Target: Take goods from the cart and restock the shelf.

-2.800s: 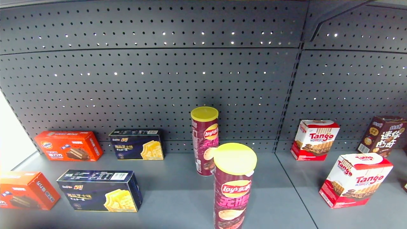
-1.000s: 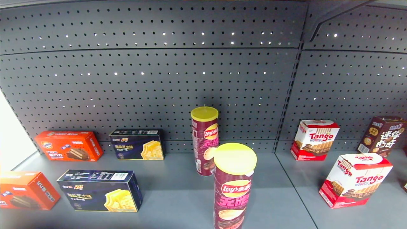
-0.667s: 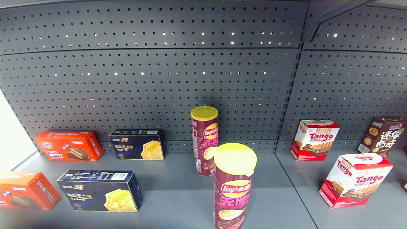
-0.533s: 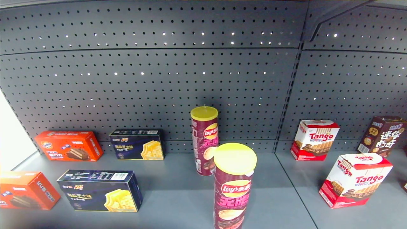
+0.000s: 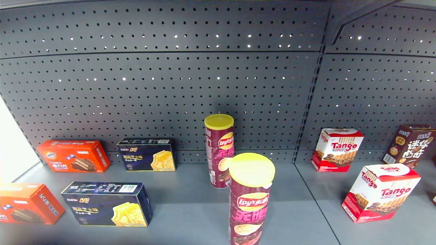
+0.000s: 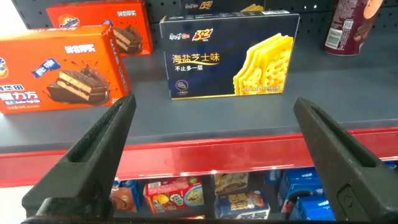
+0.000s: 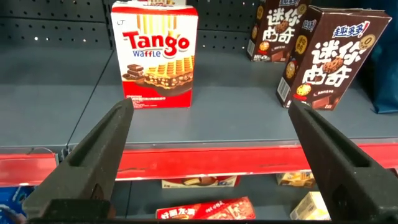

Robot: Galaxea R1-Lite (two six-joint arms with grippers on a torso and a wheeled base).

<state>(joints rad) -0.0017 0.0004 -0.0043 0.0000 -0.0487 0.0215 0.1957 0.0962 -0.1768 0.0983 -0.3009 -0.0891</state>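
2 orange cake boxes sit farthest left of the front chip can [image 5: 251,199], which serves as the marker here: the rear orange box [image 5: 73,156] far left and behind it against the pegboard panel [image 5: 170,85], the front orange box [image 5: 29,203] far left and level with it. Next come 2 dark blue cracker boxes, the rear blue box [image 5: 147,154] left and behind the can, the front blue box [image 5: 108,203] left and beside it with a gap.

Left of the can and out in front of the red shelf lip [image 6: 205,158], the left gripper [image 6: 214,106] is spread wide and holds nothing, facing the front blue box and the front orange box.

The front chip can stands upright near the front of the grey shelf [image 5: 190,204], yellow lid on. The rear chip can [image 5: 219,149] stands upright just behind it and slightly left, apart from it.

Right of the can, the rear wafer box [image 5: 336,149] is behind, the front wafer box [image 5: 383,192] roughly level, and the brown cookie box [image 5: 408,144] far right and behind.

The right gripper [image 7: 211,109] is likewise spread wide and holds nothing, right of the can in front of the shelf lip, facing the front wafer box and 2 brown boxes.
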